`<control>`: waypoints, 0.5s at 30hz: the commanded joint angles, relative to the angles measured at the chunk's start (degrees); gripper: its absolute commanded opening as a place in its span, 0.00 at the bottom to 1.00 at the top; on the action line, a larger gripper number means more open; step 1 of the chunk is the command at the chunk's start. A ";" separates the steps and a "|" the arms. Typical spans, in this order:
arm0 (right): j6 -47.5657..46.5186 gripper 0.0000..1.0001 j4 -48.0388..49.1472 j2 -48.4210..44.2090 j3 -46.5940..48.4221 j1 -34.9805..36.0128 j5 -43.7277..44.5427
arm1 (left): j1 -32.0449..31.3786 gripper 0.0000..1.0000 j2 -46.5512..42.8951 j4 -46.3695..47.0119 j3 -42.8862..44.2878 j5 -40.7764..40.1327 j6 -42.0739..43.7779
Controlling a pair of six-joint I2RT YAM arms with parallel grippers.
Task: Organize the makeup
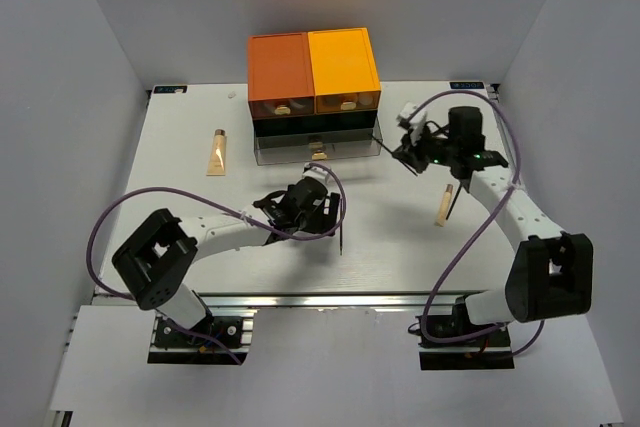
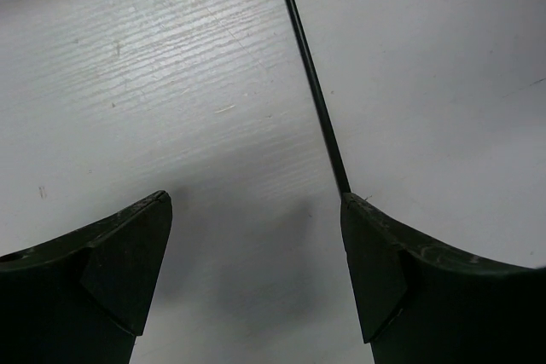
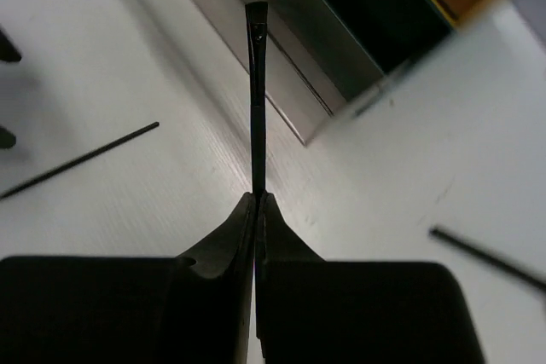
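Makeup, thin black stick (image 3: 256,100): your right claw (image 3: 256,200) holds it, and it juts out past the fingertips in line with the claw. Its long axis runs from the claw leftward and slightly far. The flat tip points at the open lower drawer (image 3: 341,40) of the drawer box (image 1: 312,67), close to the drawer's right front corner. I cannot tell from either view whether the tip is over the rim.

Judgement: your coming move is to carry the tip on over the drawer wall and release. It turns on this heading and on the tip's height against that wall.

Right claw: pinched fully on the stick, with no gap beside the shaft.

Second stick (image 2: 316,91): it lies flat on the table (image 2: 128,83), just right of your left claw (image 2: 256,202), long axis near-to-far in the top view. Your left arm is the nearer one. In the left wrist view the stick meets the right fingertip, off-centre in the gap. Touching or just beside, I cannot tell.

Left claw: wide, holding nothing.

Other makeup: one beige tube (image 1: 217,152) lies left of the box. Another tube (image 1: 443,205) lies beside your right arm.
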 commanded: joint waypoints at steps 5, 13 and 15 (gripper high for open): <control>-33.90 0.00 -8.36 10.59 19.06 10.79 -2.51 | -1.22 0.89 3.05 0.93 2.18 0.69 1.31; -40.50 0.00 -14.15 22.79 38.48 17.65 4.87 | -1.75 0.89 4.90 0.75 3.59 -0.45 0.87; -42.35 0.00 -17.92 25.18 41.22 18.71 7.06 | -1.84 0.89 5.60 0.84 4.29 -0.19 0.87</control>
